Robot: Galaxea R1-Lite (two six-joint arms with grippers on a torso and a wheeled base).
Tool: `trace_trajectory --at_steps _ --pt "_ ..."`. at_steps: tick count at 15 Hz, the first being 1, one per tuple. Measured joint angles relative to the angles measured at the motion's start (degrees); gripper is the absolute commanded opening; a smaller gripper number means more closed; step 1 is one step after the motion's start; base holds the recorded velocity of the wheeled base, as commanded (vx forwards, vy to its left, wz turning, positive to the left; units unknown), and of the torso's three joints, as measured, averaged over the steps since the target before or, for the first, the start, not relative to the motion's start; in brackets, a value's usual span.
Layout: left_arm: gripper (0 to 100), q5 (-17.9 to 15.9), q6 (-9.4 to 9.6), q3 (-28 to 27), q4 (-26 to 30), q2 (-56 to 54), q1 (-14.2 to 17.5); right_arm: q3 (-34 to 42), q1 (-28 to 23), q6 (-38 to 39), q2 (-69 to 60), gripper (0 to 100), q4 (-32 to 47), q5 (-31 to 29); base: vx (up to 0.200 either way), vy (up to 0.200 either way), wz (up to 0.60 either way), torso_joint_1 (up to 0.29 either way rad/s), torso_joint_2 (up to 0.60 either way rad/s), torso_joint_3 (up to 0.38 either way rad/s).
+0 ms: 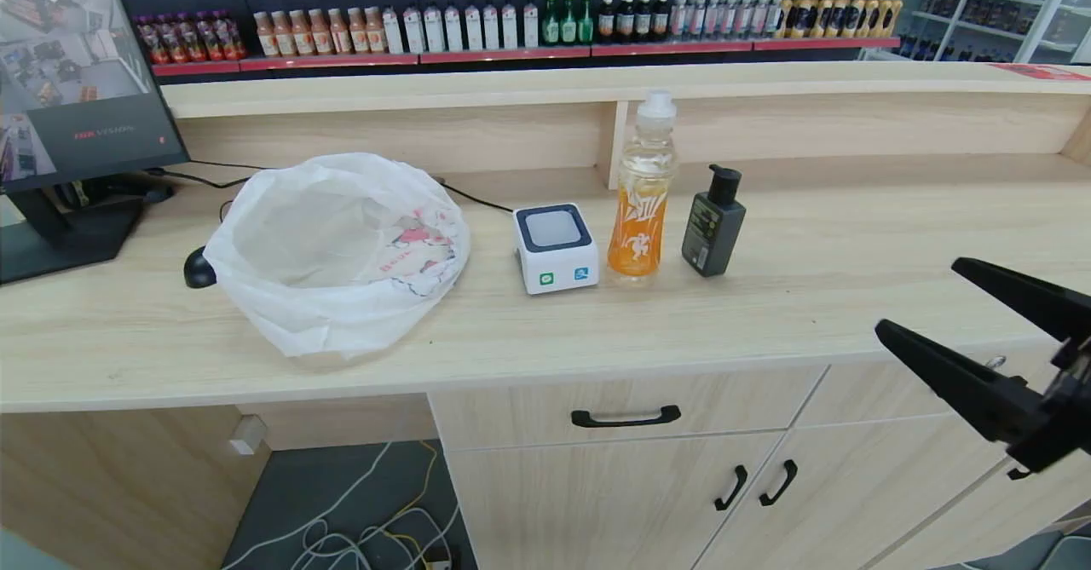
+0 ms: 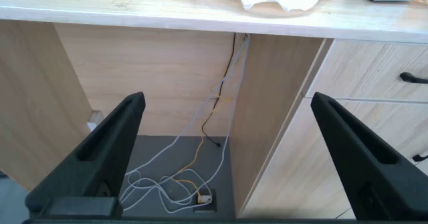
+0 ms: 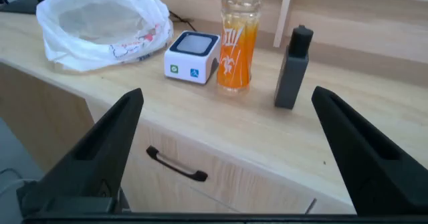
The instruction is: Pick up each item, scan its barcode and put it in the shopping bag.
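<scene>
My right gripper (image 1: 916, 296) hangs open at the head view's lower right. My left gripper (image 2: 227, 100) is spread wide too, low before the pale wooden counter (image 2: 134, 10). Right of centre stand the tall clear plastic bottle of orange drink (image 1: 641, 204) and the squat dark pump bottle (image 1: 712, 227). Both are likely stiff, slick and tippy, so I'd grip them mid-body. The crumpled white plastic shopping bag (image 1: 337, 250) sits left of centre.

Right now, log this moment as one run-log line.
orange drink bottle, dark pump bottle: upright on counter right of scanner | shopping bag: open | left gripper: open, empty | right gripper: open, empty
</scene>
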Motion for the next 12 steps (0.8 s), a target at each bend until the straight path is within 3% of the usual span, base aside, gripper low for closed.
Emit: trace_trajectory --at_steps 3,5,12 --pt "100 0.0 -0.02 0.0 0.0 0.0 0.0 -2.5 1.0 -0.3 10.6 100 -12.0 -1.8 0.000 0.000 0.00 0.000 0.00 0.000" --pt "100 0.0 0.00 0.0 0.0 0.0 0.0 -4.4 1.4 0.2 15.1 100 -13.6 -5.3 0.000 0.000 0.00 0.000 0.00 0.000" --pt "100 0.0 0.00 0.0 0.0 0.0 0.0 -13.4 4.2 1.4 28.1 100 -19.9 -6.5 0.000 0.000 0.00 0.000 0.00 0.000"
